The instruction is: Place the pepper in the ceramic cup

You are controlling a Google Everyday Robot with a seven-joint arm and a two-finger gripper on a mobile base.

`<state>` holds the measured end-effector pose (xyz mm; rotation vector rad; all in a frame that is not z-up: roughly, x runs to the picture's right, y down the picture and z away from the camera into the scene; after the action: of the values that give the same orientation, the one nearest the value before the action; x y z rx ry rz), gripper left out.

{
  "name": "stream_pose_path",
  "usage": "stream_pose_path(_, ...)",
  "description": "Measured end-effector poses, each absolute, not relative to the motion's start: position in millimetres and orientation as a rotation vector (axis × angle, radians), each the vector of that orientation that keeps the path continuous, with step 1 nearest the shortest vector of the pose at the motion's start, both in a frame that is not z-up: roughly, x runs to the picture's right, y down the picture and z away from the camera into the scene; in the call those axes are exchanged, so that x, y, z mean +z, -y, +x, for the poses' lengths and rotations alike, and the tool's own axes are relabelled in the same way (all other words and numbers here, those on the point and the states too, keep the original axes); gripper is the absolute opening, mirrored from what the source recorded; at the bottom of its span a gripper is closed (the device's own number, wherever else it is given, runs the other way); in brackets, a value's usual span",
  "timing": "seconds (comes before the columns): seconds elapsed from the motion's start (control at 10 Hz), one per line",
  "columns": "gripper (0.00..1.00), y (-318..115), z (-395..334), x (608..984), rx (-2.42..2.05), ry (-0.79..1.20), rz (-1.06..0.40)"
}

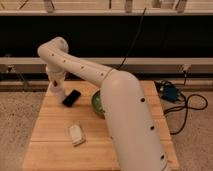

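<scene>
My white arm reaches from the lower right across a wooden table [50, 150] to its far left. The gripper [57, 90] points down over the table's far left corner, just left of a flat black object [72, 98]. A small white object [76, 134], which may be the ceramic cup, lies on the table in front of the gripper. A green rounded thing [97, 102] sits mid-table, half hidden behind my arm; I cannot tell whether it is the pepper.
The table's edges drop to a speckled floor [15, 120] on the left and right. A blue box with black cables [172, 94] lies by the table's far right corner. A dark wall with rails runs behind the table.
</scene>
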<state>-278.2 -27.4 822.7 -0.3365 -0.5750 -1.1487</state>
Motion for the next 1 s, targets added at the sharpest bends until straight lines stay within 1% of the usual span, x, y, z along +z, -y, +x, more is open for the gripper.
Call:
stream_pose_path(0.4, 0.0, 16.6, -301.6, 818.5, -1.167, 0.671, -0.33)
stream_pose_path(0.5, 0.05, 12.2, -308.0, 818.9, -1.172, 0.697, -0.337)
stream_pose_path(0.7, 0.22, 4.5, -312.1, 821.7, -1.172, 0.724, -0.357)
stream_pose_path(1.0, 0.55, -1.8, -310.9, 823.5, -1.164, 0.751, -0.379)
